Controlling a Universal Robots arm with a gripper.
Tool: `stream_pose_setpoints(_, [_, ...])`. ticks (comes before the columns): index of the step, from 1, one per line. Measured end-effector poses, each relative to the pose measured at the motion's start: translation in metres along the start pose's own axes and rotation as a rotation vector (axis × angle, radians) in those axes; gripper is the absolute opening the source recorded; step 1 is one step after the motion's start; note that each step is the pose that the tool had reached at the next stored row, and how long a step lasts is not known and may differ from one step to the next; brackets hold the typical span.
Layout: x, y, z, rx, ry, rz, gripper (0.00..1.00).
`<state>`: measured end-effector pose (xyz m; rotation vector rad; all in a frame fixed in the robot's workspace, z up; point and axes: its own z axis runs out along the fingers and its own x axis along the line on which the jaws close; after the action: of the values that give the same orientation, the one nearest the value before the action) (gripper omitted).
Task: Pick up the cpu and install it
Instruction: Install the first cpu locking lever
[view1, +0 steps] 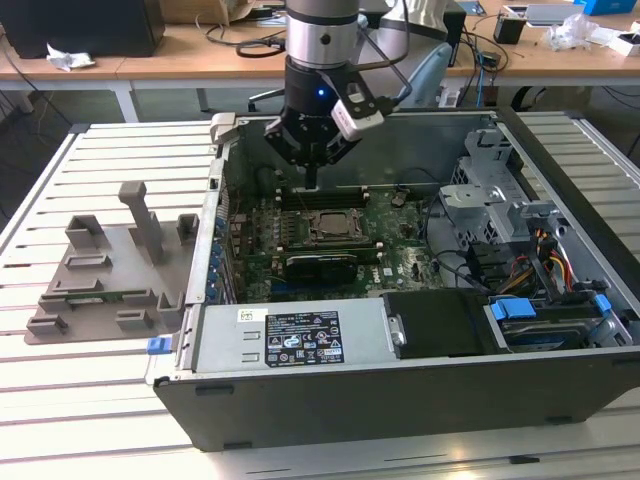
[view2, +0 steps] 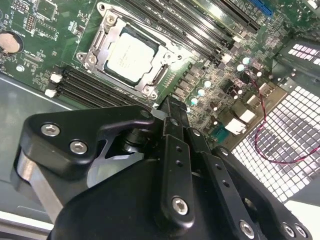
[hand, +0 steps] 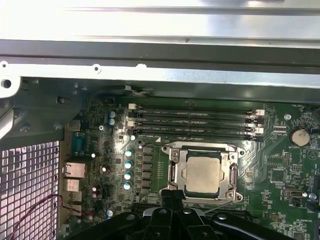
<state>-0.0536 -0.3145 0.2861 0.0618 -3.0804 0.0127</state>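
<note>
Gripper fingers pressed together, nothing held, hovering above the motherboard just behind the socket. The cpu sits seated in the socket's metal frame, with the memory slots just beside it, inside the open computer case. Grey holder tray lies on the slatted table, at the exterior view's left.

I note a silvery-grey cpu on a green motherboard, black hand, and grey holder tray.
</note>
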Motion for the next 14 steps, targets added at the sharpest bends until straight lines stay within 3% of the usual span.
stream_pose_setpoints(11, [0.0139,0.0130,0.0013,0.0000,0.0001,0.000,0.11])
stream_pose_setpoints(14, [0.0221,0.0189,0.0041,0.0001,0.0002,0.000,0.11])
